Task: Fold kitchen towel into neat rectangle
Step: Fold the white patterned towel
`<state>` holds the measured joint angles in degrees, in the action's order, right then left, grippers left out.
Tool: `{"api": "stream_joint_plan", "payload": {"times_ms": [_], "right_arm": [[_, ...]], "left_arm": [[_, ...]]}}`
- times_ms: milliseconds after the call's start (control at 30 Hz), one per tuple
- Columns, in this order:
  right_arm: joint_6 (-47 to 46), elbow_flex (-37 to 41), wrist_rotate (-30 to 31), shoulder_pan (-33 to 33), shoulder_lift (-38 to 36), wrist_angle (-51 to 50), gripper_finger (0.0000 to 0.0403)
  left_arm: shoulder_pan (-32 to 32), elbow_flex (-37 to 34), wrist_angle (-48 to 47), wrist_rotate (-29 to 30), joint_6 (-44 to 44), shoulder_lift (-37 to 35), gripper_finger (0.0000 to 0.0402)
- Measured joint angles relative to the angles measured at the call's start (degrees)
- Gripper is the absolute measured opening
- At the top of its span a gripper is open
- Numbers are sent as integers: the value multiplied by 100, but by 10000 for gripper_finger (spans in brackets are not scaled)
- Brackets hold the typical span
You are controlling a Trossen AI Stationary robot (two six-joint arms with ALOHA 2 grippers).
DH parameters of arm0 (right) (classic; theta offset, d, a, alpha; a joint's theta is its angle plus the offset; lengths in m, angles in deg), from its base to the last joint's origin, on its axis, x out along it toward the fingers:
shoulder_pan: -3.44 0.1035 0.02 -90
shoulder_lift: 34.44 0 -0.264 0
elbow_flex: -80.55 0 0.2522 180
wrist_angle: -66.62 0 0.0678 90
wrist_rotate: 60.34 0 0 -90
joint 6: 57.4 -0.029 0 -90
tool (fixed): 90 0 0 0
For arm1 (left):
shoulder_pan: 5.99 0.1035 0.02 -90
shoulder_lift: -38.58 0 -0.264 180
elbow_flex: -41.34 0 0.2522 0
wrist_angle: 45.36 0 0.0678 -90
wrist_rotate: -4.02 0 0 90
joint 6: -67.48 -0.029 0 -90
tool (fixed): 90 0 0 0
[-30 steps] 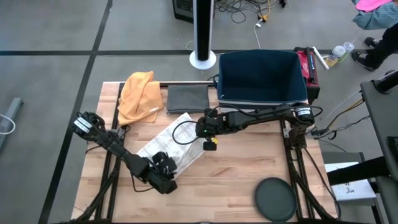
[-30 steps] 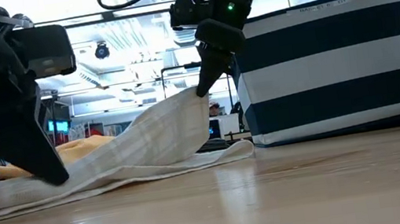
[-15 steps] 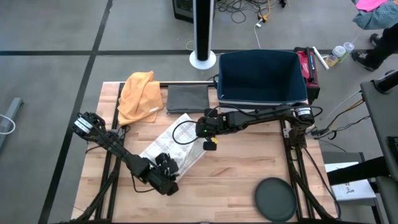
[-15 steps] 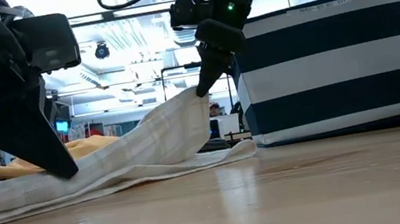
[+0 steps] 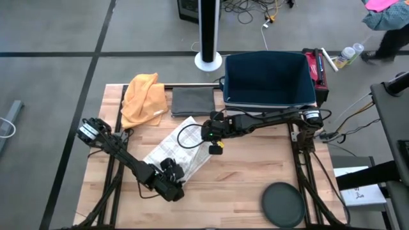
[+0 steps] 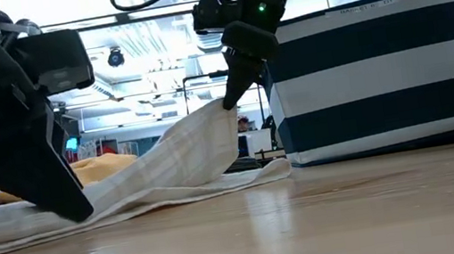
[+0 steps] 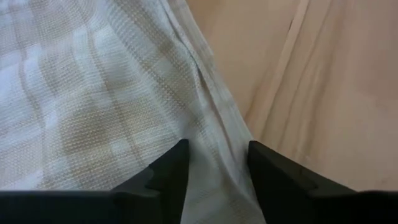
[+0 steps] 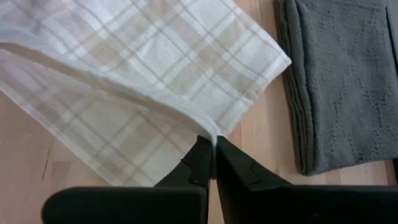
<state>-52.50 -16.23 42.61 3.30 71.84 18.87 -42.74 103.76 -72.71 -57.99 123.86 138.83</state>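
Observation:
A white towel with a beige plaid [image 5: 176, 150] lies on the wooden table [image 5: 249, 172], partly doubled over. Most of it lies flat. One end rises like a tent [image 6: 193, 141] to my right gripper [image 6: 228, 104], which is shut on it above the table's middle. My left gripper [image 7: 214, 162] stands open at the towel's near end [image 5: 174, 171], a finger on either side of the hemmed edge [image 7: 211, 106]. My left gripper slants down onto the towel's near end, and its open fingertips [image 7: 177, 165] reach the cloth beside the hem. The cloth between them lies flat on the table and is not pinched. My right gripper pinches the towel's raised edge [image 8: 210, 138] between its two fingertips, slanting down from above. That end is lifted clear and drawn into a ridge. The rest slopes down to the table.
An orange cloth [image 5: 144, 99] and a folded grey cloth [image 5: 192, 101] lie at the table's far side. A navy and white striped bin [image 5: 268, 80] stands far right. A dark round disc [image 5: 283, 203] sits near the front right. Bare wood lies between the disc and the towel.

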Motion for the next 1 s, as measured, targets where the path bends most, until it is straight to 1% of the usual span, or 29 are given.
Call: {"api": "stream_joint_plan", "payload": {"times_ms": [300,467,667,767,867,1000], "right_arm": [[-12,0,0,-2,0,1,8],[-35,0,-17,0,0,1,8],[65,0,-11,0,-1,-74,8],[159,4,-15,26,-159,-646,8],[-79,0,-70,52,-435,-1140,8],[-399,30,-135,174,-631,-1576,8]], "left_arm": [[-31,40,7,-36,-11,-18,93],[-33,40,9,-274,-14,-78,59],[-42,40,-3,-365,-147,-429,9],[-80,40,-72,-348,-337,-745,7],[-104,43,-337,-305,-443,-1056,8],[-96,43,-751,-267,-807,-1343,3]]}}
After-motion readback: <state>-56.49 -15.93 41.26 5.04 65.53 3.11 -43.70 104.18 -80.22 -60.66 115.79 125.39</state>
